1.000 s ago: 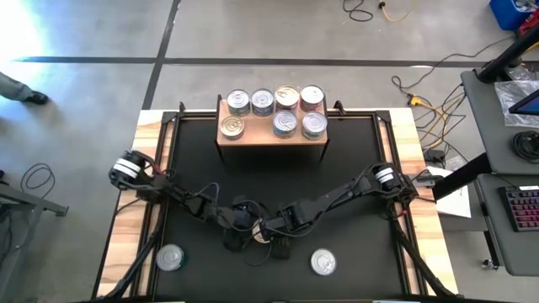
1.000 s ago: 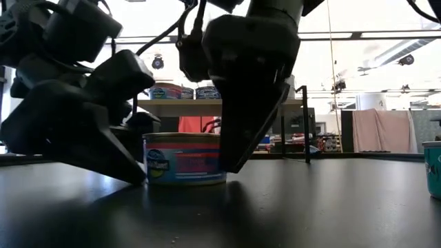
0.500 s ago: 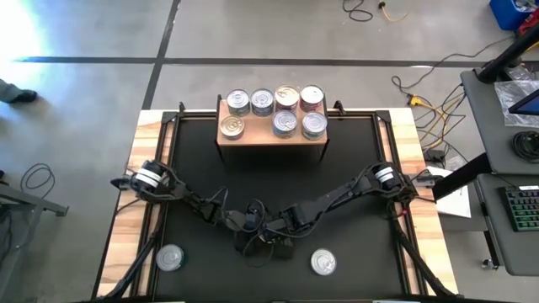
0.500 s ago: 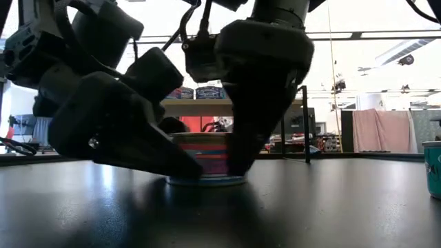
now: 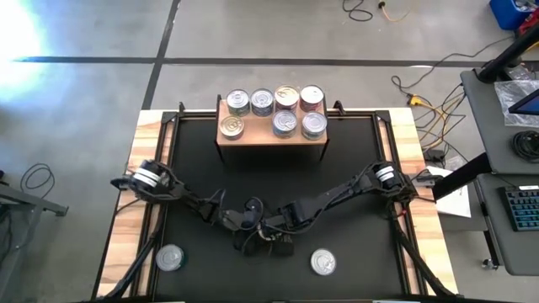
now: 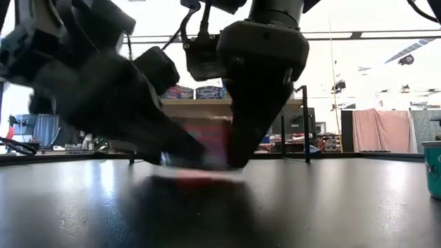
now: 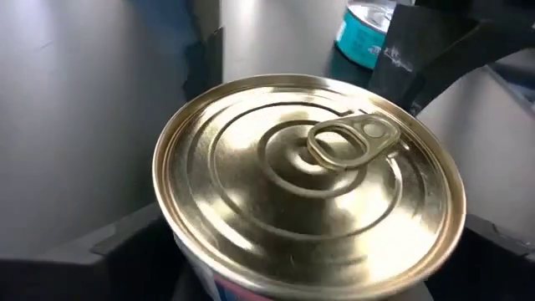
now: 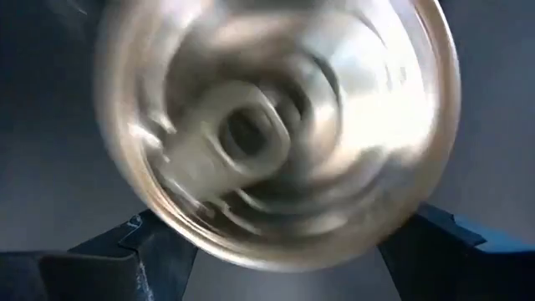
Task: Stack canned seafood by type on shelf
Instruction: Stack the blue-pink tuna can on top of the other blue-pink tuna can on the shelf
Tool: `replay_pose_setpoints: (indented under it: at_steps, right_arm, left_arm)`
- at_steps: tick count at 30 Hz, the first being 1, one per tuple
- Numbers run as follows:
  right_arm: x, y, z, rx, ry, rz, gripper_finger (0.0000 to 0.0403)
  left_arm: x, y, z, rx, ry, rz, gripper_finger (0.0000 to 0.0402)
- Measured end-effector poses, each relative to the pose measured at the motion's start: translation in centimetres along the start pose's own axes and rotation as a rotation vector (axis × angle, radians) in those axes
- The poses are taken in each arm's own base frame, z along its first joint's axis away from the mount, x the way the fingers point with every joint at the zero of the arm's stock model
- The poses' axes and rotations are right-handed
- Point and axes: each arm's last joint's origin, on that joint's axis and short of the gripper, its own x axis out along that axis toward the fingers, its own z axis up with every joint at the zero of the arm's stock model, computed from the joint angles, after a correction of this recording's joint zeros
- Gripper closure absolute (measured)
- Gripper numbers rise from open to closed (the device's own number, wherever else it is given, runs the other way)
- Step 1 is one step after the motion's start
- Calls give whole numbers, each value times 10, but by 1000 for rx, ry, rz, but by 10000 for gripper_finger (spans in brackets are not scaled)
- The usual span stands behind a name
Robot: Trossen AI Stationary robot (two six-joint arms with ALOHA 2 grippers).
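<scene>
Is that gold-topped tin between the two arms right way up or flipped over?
Right way up: the gold-lidded tin shows its pull-ring lid facing up in the left wrist view, with its label below the rim.

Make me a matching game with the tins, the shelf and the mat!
Things:
1. gold-lidded tin
2. teal tin
3. wooden shelf
4. black mat

Places or states:
A. holds seven tins
B. between both end effectors
C. covers the table's middle
D. on the mat, beyond the gold lid

Pairs: 1-B, 2-D, 3-A, 4-C
</scene>
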Motion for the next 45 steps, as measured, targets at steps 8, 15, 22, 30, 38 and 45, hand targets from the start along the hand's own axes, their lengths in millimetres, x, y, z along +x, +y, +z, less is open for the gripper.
replay_pose_setpoints:
  at_steps: [8,15,22,30,38,45]
  right_arm:
    - [-35,-7,-12,-28,110,-17,141]
    - [-81,-18,-3,64,-19,27,208]
    - [-101,-31,28,66,-349,19,286]
    - [-120,-52,55,141,-591,149,378]
    - [-144,-83,80,177,-827,228,391]
    - [-163,-106,94,237,-926,156,391]
  left_arm:
    - [-65,4,22,-99,38,34,26]
    - [-128,9,55,-98,28,57,25]
    - [-175,26,82,-73,-6,98,23]
    - [-223,37,95,50,66,149,23]
    - [-255,62,130,213,100,310,23]
    - [-262,98,152,270,68,276,23]
